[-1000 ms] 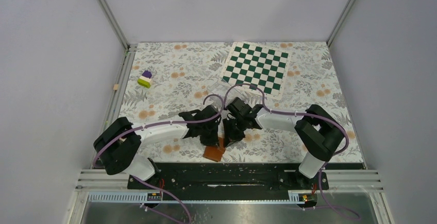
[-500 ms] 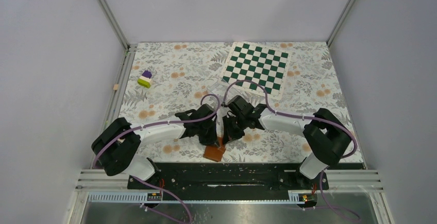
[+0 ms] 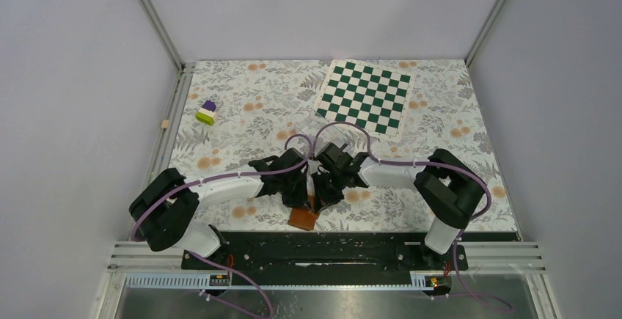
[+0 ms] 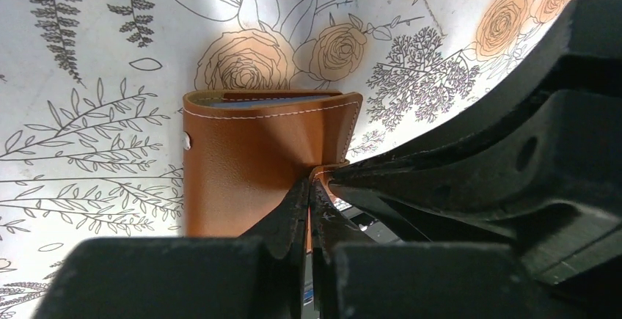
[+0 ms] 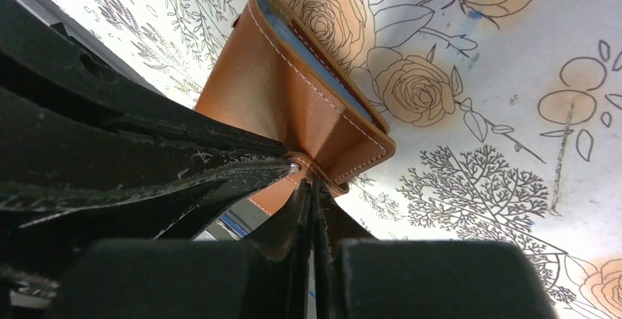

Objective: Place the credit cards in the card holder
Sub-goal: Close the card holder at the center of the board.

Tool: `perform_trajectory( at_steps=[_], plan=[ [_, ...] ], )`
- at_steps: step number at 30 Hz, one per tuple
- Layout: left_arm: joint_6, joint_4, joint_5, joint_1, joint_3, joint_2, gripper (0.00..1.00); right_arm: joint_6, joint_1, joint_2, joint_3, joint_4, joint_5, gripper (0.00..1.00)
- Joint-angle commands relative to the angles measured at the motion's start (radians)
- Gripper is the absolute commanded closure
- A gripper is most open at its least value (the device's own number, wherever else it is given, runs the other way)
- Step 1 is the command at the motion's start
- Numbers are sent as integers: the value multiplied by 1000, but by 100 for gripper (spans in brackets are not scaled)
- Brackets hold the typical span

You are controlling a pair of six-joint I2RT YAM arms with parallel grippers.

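Note:
The card holder (image 3: 303, 218) is a brown leather wallet lying near the table's front edge, its pale blue inner pockets (image 5: 315, 70) showing along one side. My left gripper (image 3: 299, 194) is shut on a leather edge of the card holder (image 4: 249, 158), fingertips meeting at its right corner. My right gripper (image 3: 323, 189) is shut on the snap tab (image 5: 312, 174) of the card holder (image 5: 286, 92), right against the left gripper's fingers (image 5: 183, 165). The credit cards are hidden; only a pale sliver with a blue stripe (image 5: 233, 225) shows under the leather, and I cannot tell what it is.
A green and white chessboard (image 3: 366, 96) lies at the back right. A small purple, white and green block stack (image 3: 207, 112) sits at the back left. A clear plastic case (image 3: 311, 129) lies just behind the grippers. The black base rail (image 3: 323, 249) runs right in front of the wallet.
My right gripper has closed its jaws onto the snap tab and shifted slightly left toward the left gripper. The left gripper has kept its hold and barely moved.

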Motion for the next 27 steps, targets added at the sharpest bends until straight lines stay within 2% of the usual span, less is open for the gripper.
perform_trajectory(
  at_steps=[1,3,7,10,18,27],
  plan=[
    [15,-26,-24,-1,20,-22,100,7,17,35,34,32,20,99],
    [12,-19,-20,-1,19,-38,99,8,22,50,33,32,26,100],
    [-8,16,-10,-2,-5,-112,77,9,29,71,32,25,40,100],
    [-6,-3,-24,2,-17,-157,70,9,31,76,33,18,40,100],
    [10,-101,-69,55,-75,-192,67,3,31,74,52,-1,38,100],
    [-18,80,76,126,-211,-247,66,2,31,65,86,-6,3,100]
  ],
)
